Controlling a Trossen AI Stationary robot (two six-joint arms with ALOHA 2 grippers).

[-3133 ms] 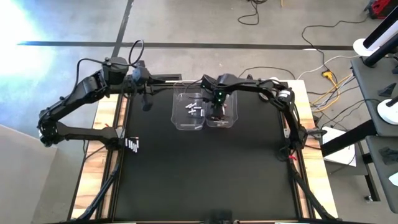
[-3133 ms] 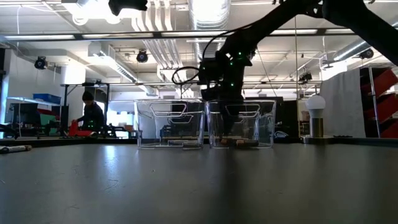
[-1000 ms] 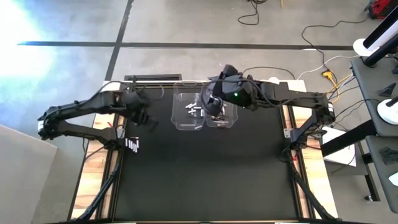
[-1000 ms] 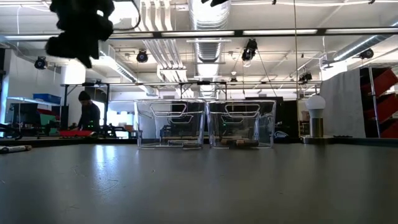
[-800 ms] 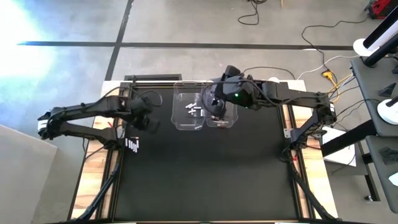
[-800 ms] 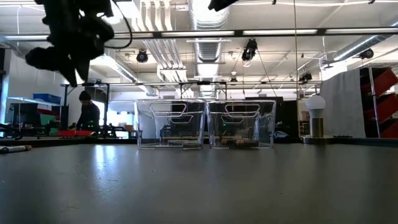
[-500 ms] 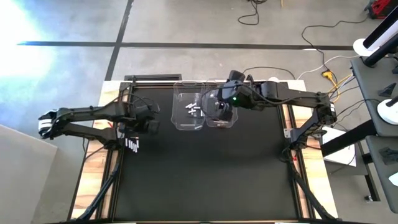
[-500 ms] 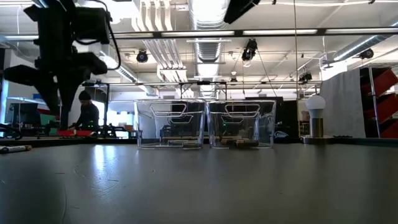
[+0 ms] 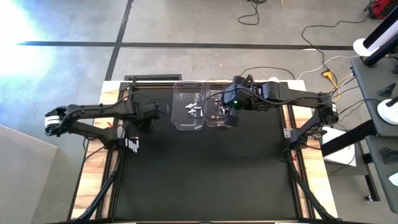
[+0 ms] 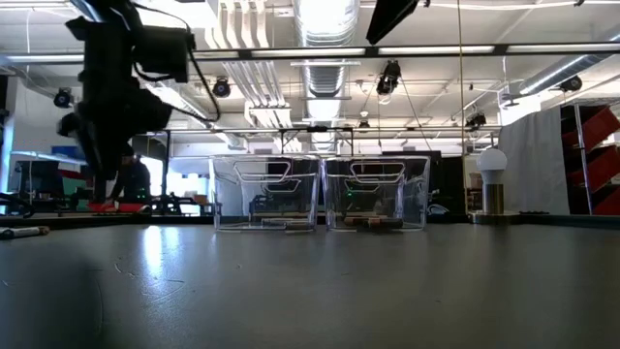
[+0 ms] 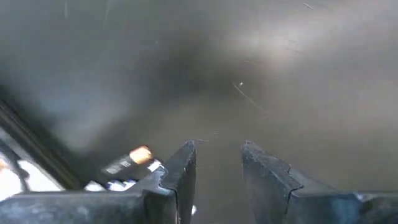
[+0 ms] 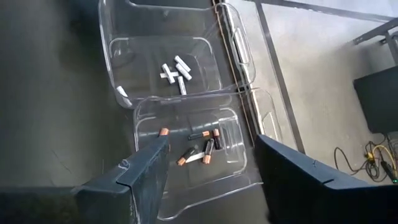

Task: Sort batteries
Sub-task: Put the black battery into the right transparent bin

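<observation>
Left wrist view: left gripper, fingers partly apart and empty, should descend squarely over a loose battery just beside it.

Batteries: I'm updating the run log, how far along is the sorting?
Done: silvery cells lie in one clear bin, copper-ended cells in the other. In hand: nothing; the right gripper is open above the bins, the left gripper open over the table. Left: loose batteries at the table's left edge.
</observation>
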